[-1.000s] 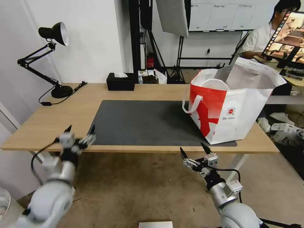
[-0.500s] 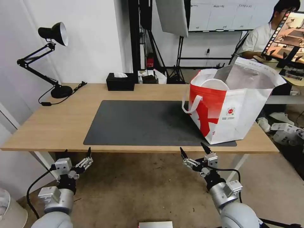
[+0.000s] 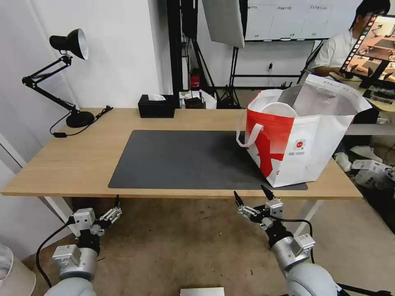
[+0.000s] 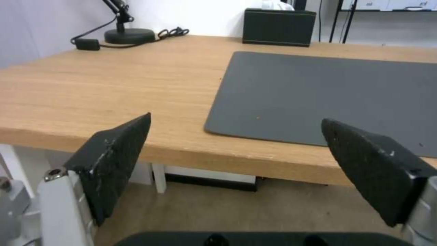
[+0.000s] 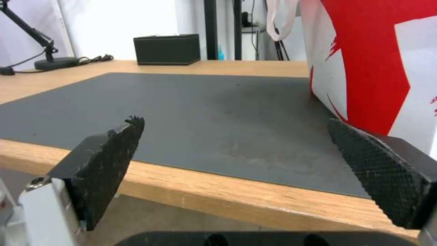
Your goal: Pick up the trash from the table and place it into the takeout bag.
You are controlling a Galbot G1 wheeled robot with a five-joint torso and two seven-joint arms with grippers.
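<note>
A: What sits closest?

B: Both grippers, just off the front edge of the table (image 3: 82, 160). The left gripper (image 3: 98, 207) hovers in front of the near left part of the edge, fingers spread wide and empty. The right gripper (image 3: 253, 195) hovers in front of the edge just before the takeout bag (image 3: 304, 139), also spread wide, holding nothing.

A: And on the tabletop?

B: A dark grey mat (image 3: 185, 160) covers the middle. The takeout bag stands upright on the mat's right end, well to the right of the left gripper and just beyond the right one.

A: Anything inside it?

B: Its mouth is open, showing silver foil lining and a round white rim, a bowl (image 3: 279, 110) or lid, leaning at the near left side. What lies deeper is hidden.

A: Any writing?

B: A small round red logo (image 3: 300, 144) with tiny print under it, too small to read.

A: Farther back?

B: A black tissue box (image 3: 156, 106) at the far edge, and a black desk lamp (image 3: 61, 74) at the far left corner.
</note>
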